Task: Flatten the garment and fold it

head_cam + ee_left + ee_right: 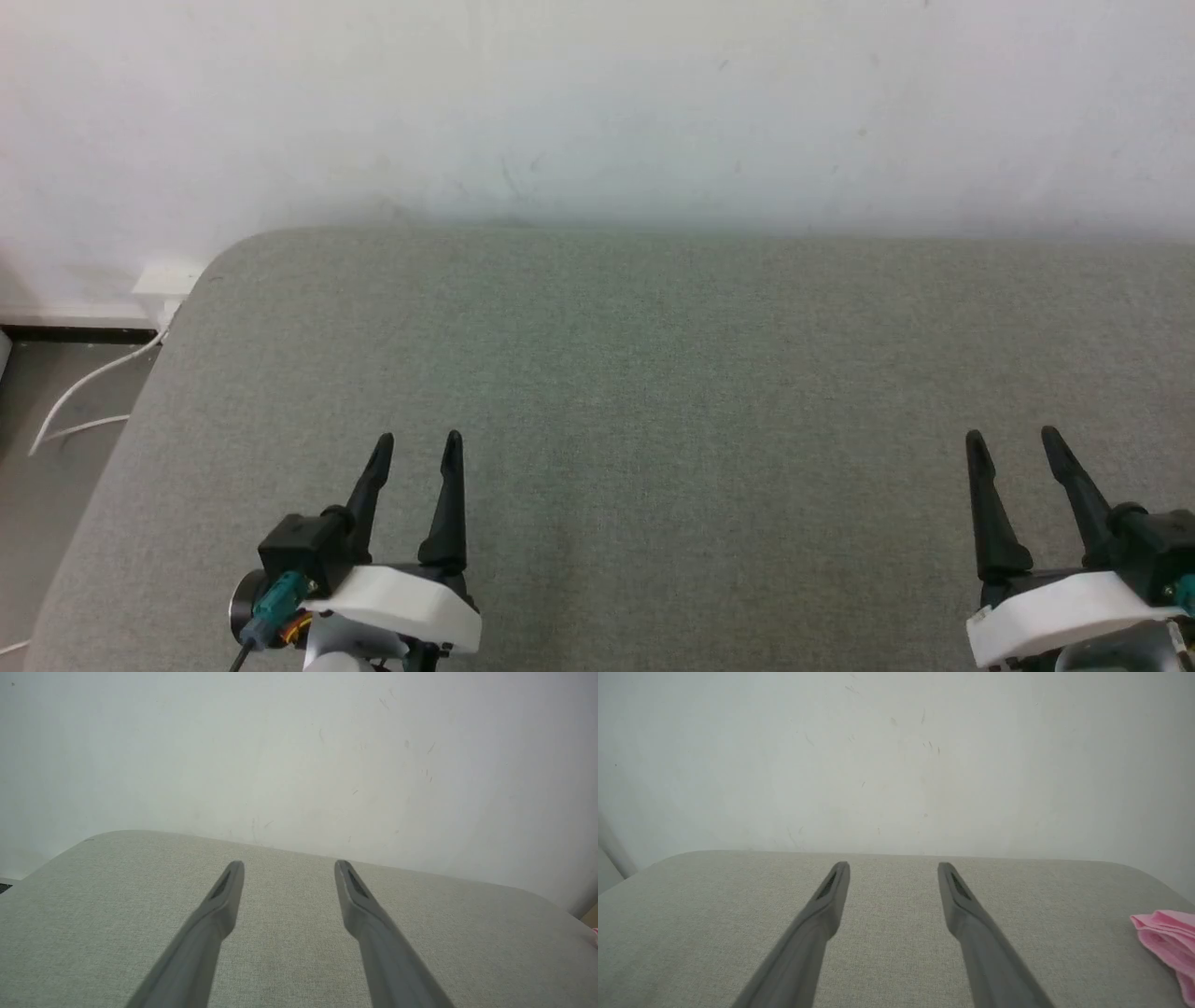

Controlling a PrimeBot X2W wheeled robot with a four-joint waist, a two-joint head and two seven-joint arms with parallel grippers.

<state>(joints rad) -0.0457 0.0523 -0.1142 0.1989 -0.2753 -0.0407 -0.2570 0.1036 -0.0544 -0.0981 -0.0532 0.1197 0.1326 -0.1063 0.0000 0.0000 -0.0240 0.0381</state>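
- Left gripper, two long dark tapered fingers on a white wrist shell: fingers spread wide w/ nothing btwn them, well above the near-left of the padded top, tips aimed at the wall. Reads as a ready pose, since no cloth is held yet.
- Right gripper, same build: also spread and holding nothing, near-right, well apart from the left gripper. The mirrored stance prob. suits a two-handed spread of cloth.
- Off-white painted wall w/ faint scuffs: backs the far edge of the top.
- Grey-green woven fabric-covered top w/ rounded corners: the open stretch ahead of both grippers gives room to lay cloth flat.
- Light-pink thin soft cloth garment: lies on the top, off to the right gripper's right, near a rounded corner. It is bunched in layered folds, not flat, and is apart from the fingers and untouched. My read is that the task is at its start. The garment needs fetching to the middle first, likely by the right arm, which is nearer.
- Thin white cable: trails on the floor by the top's left edge, below a small white wall box, away from the work area.
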